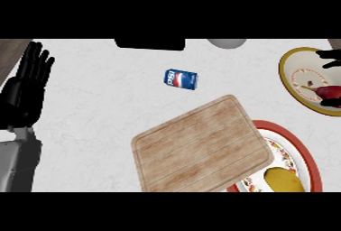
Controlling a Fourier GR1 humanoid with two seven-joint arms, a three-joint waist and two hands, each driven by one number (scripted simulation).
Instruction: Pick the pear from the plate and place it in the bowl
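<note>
Head view: pear [285,179] on red-rimmed plate [307,149], likely firm, smooth-skinned; grasp its wide belly. My right hand [331,61] over yellow-rimmed bowl [288,72], some fingers visible; left hand [26,85] rests open.

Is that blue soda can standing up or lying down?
Lying down: the can shows its long printed side on the white counter, beyond the wooden board.
</note>
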